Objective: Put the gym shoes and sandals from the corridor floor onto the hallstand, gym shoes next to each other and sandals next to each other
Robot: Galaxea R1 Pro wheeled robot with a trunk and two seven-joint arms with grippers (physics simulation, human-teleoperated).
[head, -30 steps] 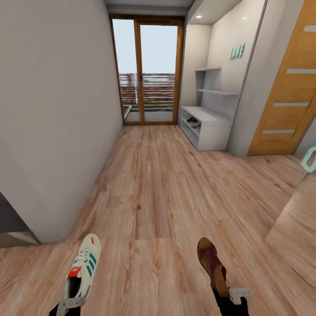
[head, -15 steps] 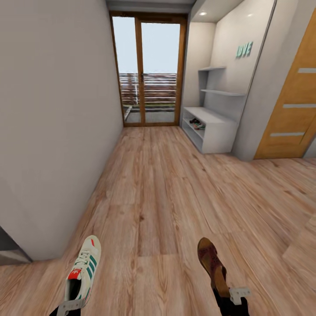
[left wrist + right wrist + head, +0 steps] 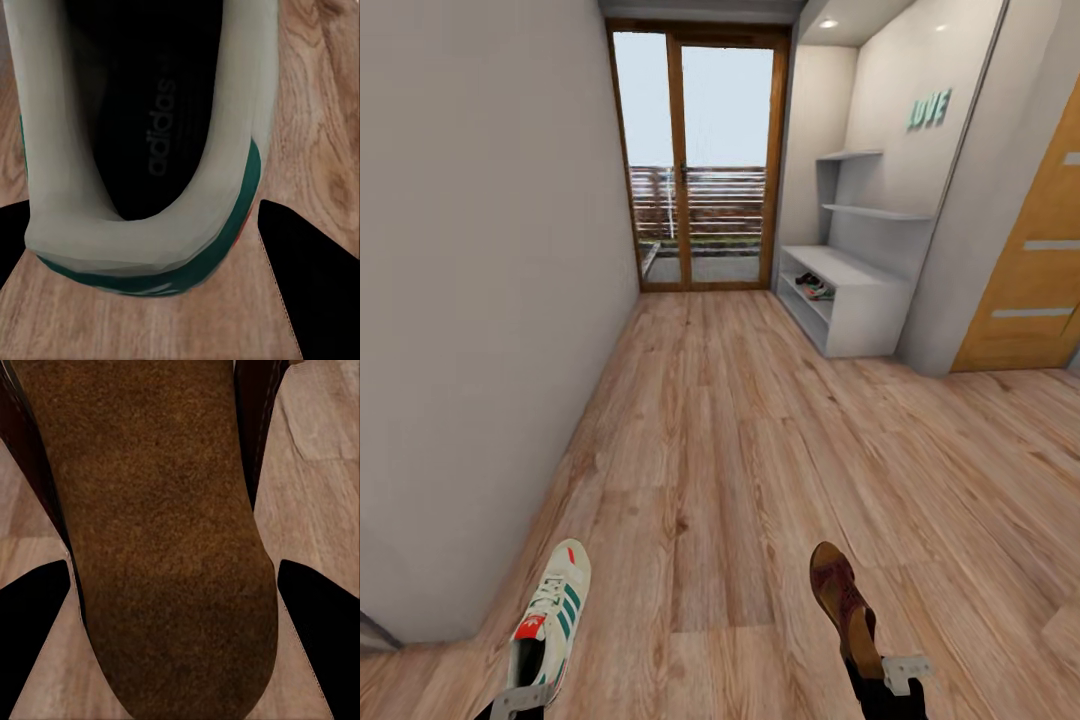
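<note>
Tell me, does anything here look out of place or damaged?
Nothing stands out. The white green-striped gym shoe sits in the left gripper and the brown flat sandal in the right gripper, both undamaged.

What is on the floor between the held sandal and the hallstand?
In the head view, only bare wood floor lies between the sandal and the hallstand.

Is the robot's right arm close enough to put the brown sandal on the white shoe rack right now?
Probably not. The right gripper holds the sandal near the robot, while the shoe rack stands far down the corridor floor. Nothing blocks the way; the robot likely must drive closer.
</note>
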